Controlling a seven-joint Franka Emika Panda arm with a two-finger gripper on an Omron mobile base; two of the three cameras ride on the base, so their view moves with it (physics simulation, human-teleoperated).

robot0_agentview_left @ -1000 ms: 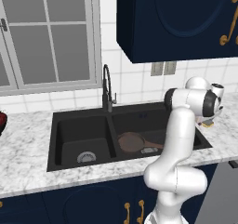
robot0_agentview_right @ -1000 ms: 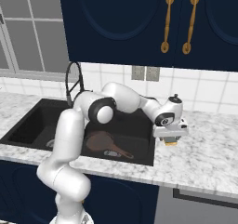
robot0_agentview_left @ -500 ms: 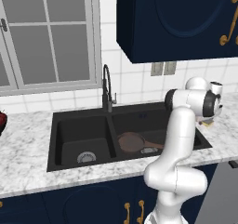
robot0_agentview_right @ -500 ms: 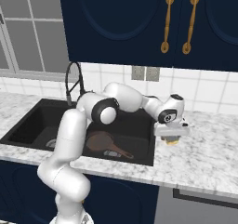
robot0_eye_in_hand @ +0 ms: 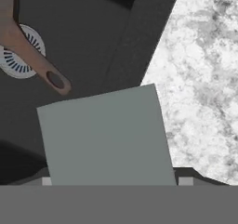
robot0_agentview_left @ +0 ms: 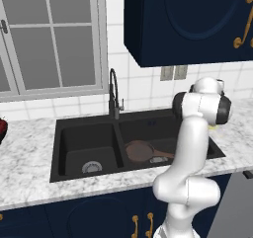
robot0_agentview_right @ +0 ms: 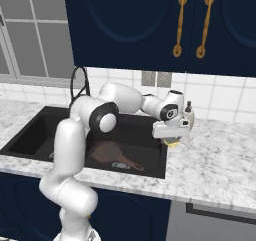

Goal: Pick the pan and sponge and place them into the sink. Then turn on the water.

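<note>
The reddish-brown pan (robot0_agentview_left: 140, 150) lies in the right basin of the black sink (robot0_agentview_left: 64, 133), its handle (robot0_eye_in_hand: 36, 60) across the silver drain (robot0_eye_in_hand: 22, 56). My gripper (robot0_agentview_right: 173, 138) is shut on the sponge (robot0_agentview_right: 173, 143), which it holds above the sink's right rim. The sponge's grey scrub face (robot0_eye_in_hand: 107, 135) hangs half over the basin and half over the rim, and it hides the fingertips. A sliver of yellow sponge (robot0_agentview_left: 213, 127) peeks out under the wrist. No stream runs from the dark arched faucet (robot0_agentview_left: 113, 91).
White marble counter (robot0_agentview_right: 220, 160) stretches to the right of the sink. A soap dispenser (robot0_agentview_right: 189, 107) stands just behind the hand by the tiled wall. A dark bowl of red fruit (robot0_agentview_left: 2, 128) sits at the far left. Blue cabinets (robot0_agentview_right: 150, 25) hang overhead.
The hand has shifted a little left and up with the sponge, from over the counter to the sink's right rim. The pan has not moved.
</note>
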